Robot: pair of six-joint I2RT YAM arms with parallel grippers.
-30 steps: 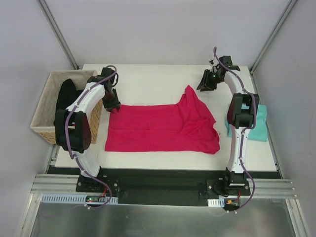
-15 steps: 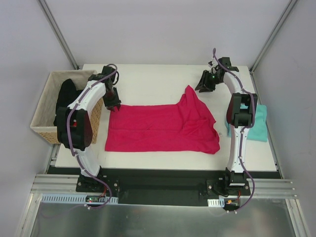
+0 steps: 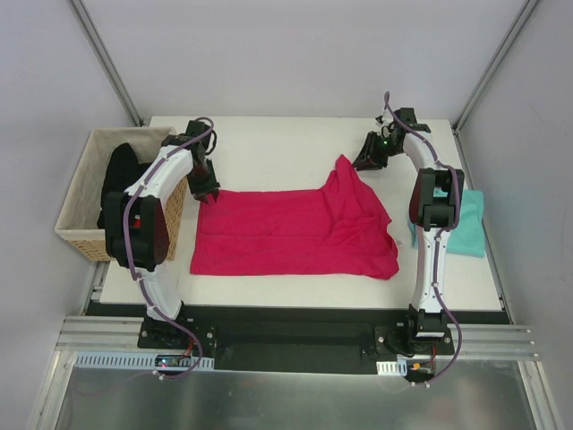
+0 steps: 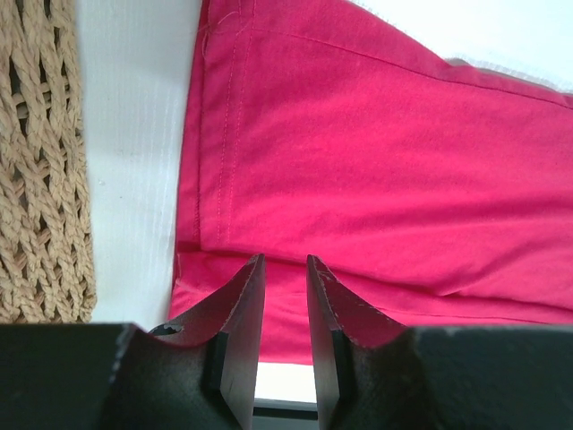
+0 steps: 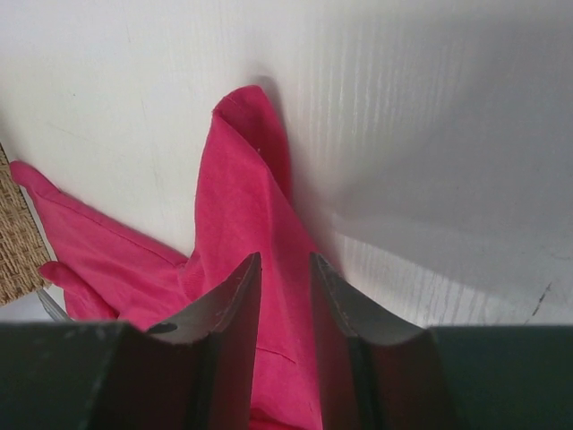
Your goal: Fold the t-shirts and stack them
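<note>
Pink t-shirt [image 3: 295, 233]: soft matte magenta cloth, spread mid-table, mostly flat, roughly rectangular. Long axis left to right. Double-stitched hem end toward the basket, seams clear in the left wrist view [image 4: 376, 152]. Right end rumpled, with one flap pulled up into a pointed peak on the far side [image 5: 242, 188]. Neck direction not readable.

Teal t-shirt [image 3: 470, 224]: smooth turquoise cloth at the table's right edge, partly hidden behind the right arm. Looks like a compact pad, about as long near-to-far as across. Well apart from the pink one.

Basket [image 3: 76, 224]: tan woven wicker, boxy, on the table's left end, coarse weave close up [image 4: 40, 161]. Inside: black garment [image 3: 116, 175], slumped against the wall.

Table [image 3: 269, 143]: white, finely ribbed surface.

Left gripper [image 3: 206, 190]: black fingers at the pink shirt's far-left corner, narrow gap [image 4: 285, 264], pink cloth visible through it. Clamped on the cloth or only over it, cannot tell.

Right gripper [image 3: 365, 159]: just beside the raised peak, fingers slightly parted [image 5: 285, 260], pink cloth behind the gap. Holding or free, cannot tell.
</note>
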